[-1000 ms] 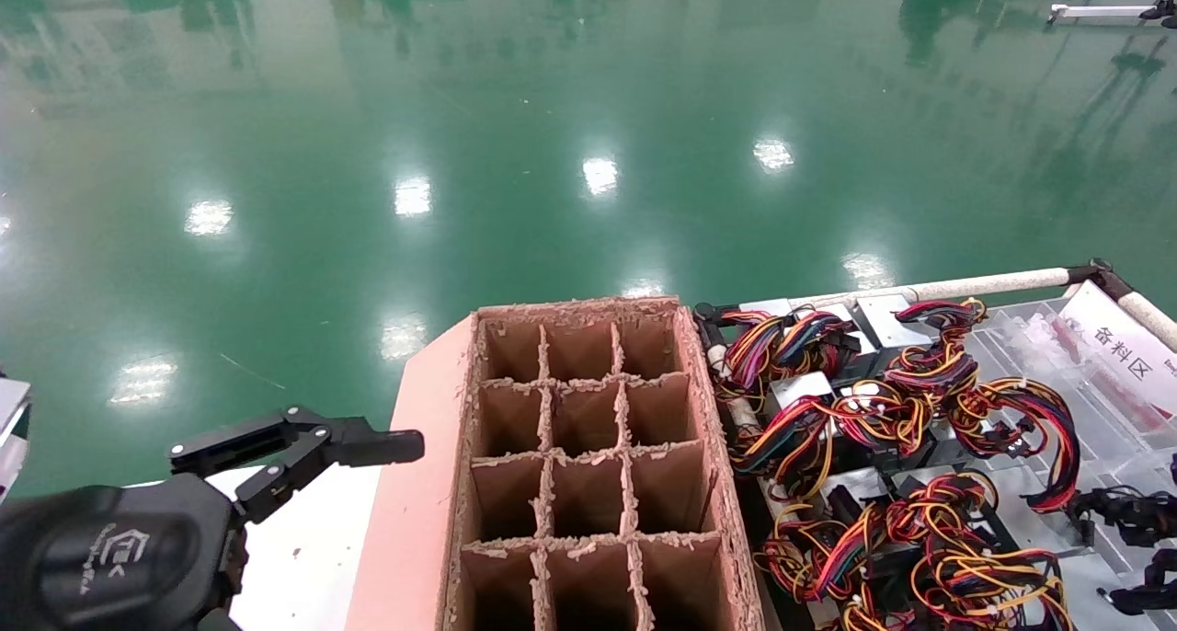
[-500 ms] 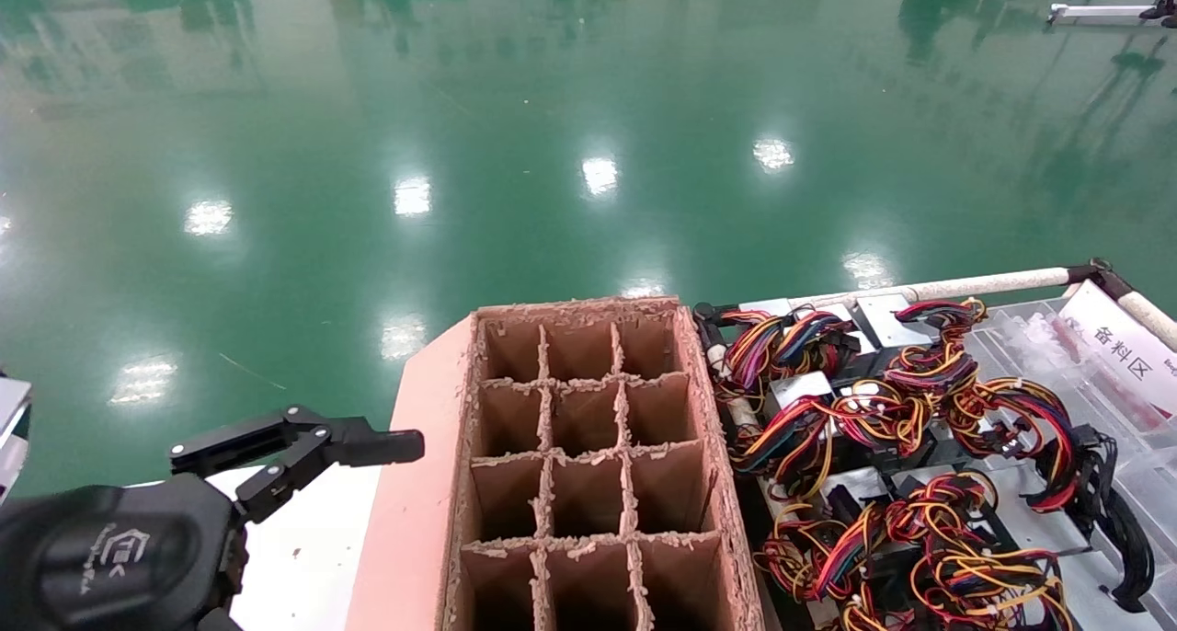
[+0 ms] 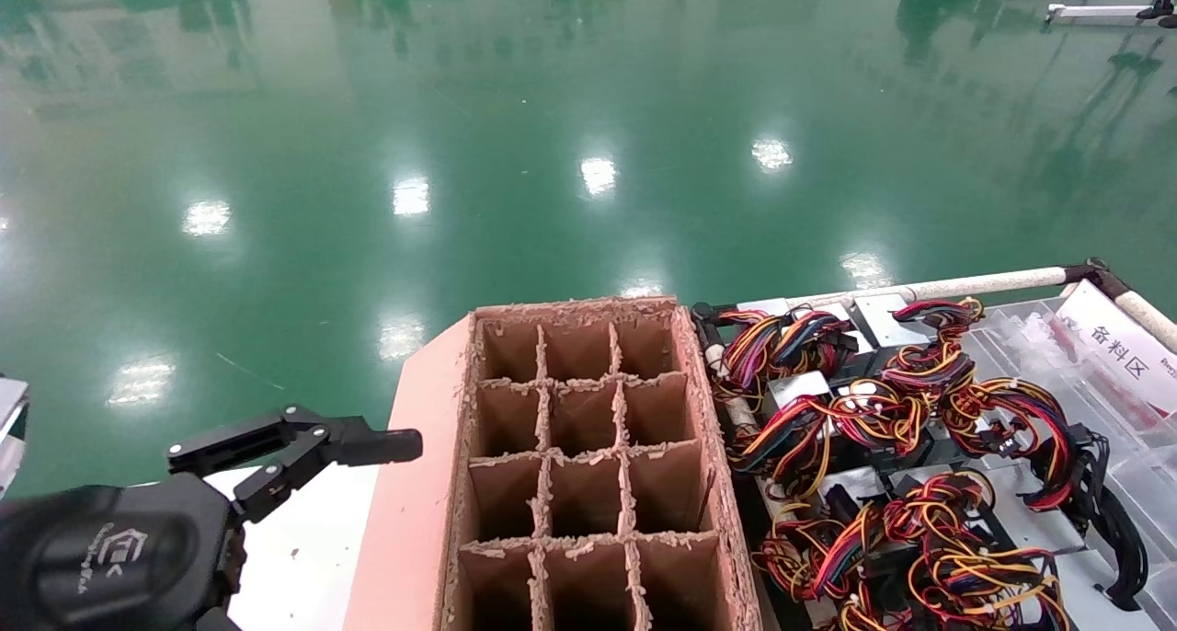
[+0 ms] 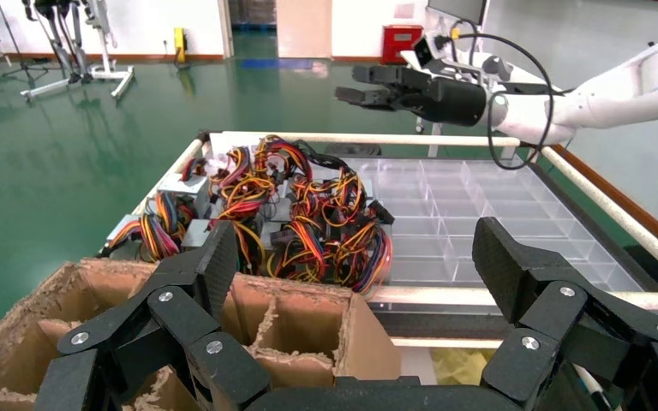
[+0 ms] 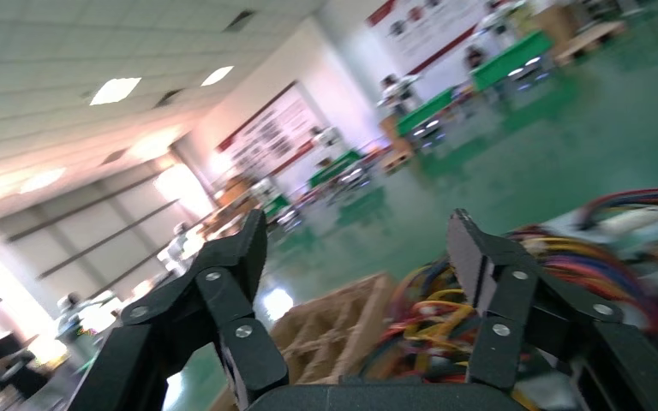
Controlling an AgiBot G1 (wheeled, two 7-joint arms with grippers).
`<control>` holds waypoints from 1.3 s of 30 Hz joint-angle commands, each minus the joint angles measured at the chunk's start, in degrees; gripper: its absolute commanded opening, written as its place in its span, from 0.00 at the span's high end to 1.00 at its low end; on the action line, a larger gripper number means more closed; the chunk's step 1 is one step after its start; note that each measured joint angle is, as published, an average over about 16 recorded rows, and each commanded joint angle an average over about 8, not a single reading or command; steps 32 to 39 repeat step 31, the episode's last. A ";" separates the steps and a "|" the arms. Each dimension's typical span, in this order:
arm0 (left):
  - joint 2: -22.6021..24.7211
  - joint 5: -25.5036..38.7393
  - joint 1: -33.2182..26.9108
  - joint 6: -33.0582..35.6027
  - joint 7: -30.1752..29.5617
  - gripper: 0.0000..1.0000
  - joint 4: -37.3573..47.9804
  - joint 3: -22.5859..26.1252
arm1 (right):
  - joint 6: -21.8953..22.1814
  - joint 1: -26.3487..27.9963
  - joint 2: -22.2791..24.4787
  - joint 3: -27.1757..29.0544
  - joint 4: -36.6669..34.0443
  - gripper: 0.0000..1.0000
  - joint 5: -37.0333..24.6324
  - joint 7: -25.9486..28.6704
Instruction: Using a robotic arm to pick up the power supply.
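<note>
My right claw [image 5: 355, 257] is open, up in the air. My left claw [image 3: 303, 452] waits open at 8 o'clock. The power supply [image 3: 1057, 484] lies at 4 o'clock, looking heavy and hard; I should grab its metal box, not floppy cords.

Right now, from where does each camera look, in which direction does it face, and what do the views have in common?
Head view: from the robot's head, down at the cardboard box and the wire pile; the left gripper shows, open.
Left wrist view: behind the open left gripper, over the box toward the wires and clear tray; the right gripper hangs above.
Right wrist view: behind the open right gripper, across the hall.
All three show box and wires.
</note>
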 commanded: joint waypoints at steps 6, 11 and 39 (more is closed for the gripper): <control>0.00 0.00 -0.01 0.00 0.01 0.00 0.01 0.01 | 0.39 4.58 0.73 -2.15 5.32 0.00 -4.76 1.73; 0.00 -0.01 -0.01 0.00 0.01 0.00 0.01 0.01 | 0.68 8.12 1.21 -3.79 9.08 0.00 -8.36 3.04; -0.01 -0.02 -0.01 0.00 0.02 0.00 0.02 0.03 | 1.73 21.21 3.00 -9.85 22.96 0.00 -21.68 7.89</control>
